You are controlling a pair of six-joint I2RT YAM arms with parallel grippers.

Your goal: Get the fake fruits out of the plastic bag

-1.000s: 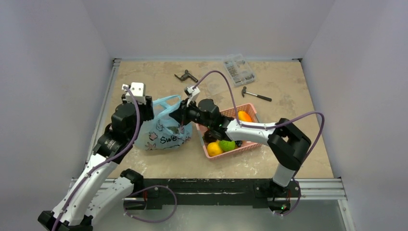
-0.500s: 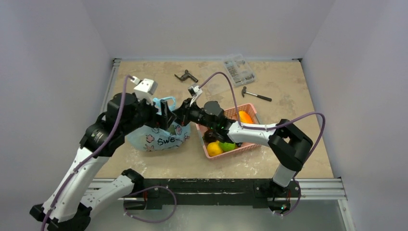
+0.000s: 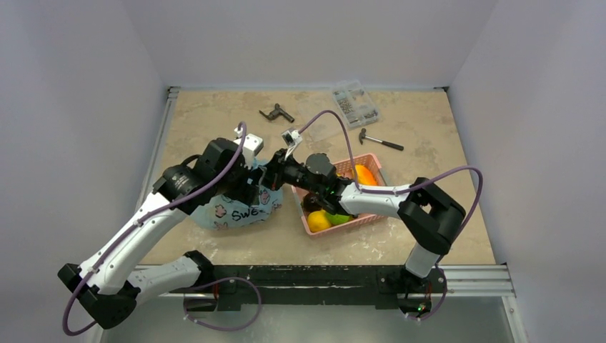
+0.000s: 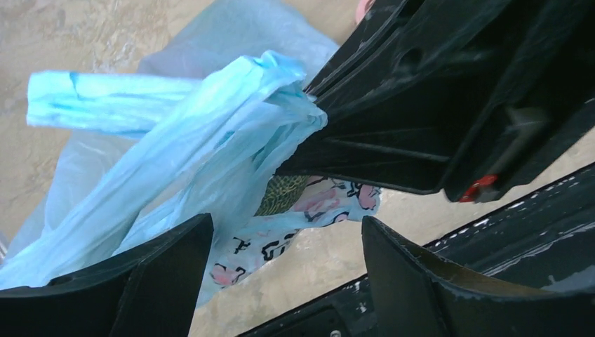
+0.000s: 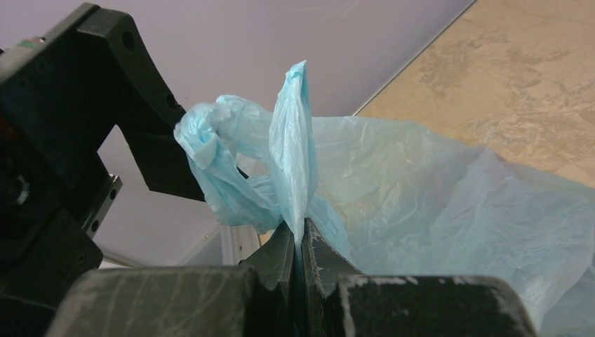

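In the overhead view, soft, even light falls from above. The table (image 3: 429, 143) is bright with no glare, and only faint shadows sit under the arms and the plastic bag (image 3: 239, 209). The walls look lavender, and straight edges bow slightly toward the corners.

In the left wrist view, light glows through the bag's film. The near fingers (image 4: 140, 281) of the left gripper (image 4: 284, 232) are dark and soft.

In the right wrist view, the right gripper (image 5: 299, 242) is blurred near the lens, and the far table looks hazy.
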